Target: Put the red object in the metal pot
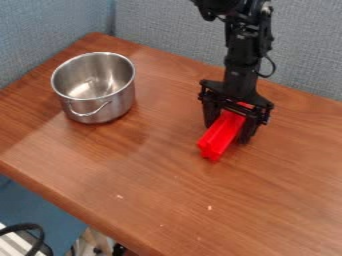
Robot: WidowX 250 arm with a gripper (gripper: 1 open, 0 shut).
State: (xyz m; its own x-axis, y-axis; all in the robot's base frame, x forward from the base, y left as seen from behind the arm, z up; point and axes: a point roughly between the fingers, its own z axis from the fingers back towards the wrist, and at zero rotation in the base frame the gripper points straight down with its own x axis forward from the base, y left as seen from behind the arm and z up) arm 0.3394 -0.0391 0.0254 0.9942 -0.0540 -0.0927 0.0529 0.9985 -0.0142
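From where I stand, the black tool [234, 112] is down at the desk [147, 160] with its fingers spread wide, one on each side of the red block [222, 135]; whether they press on it I can't tell. The block lies on the wooden top, one end poking out toward me, well apart from the shiny metal pot [94, 87], which stands upright near the far edge.

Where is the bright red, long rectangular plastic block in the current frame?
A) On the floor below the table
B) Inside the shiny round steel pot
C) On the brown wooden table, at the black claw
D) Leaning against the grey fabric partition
C: the red block lies on the brown tabletop at the black claw, well apart from the steel pot.
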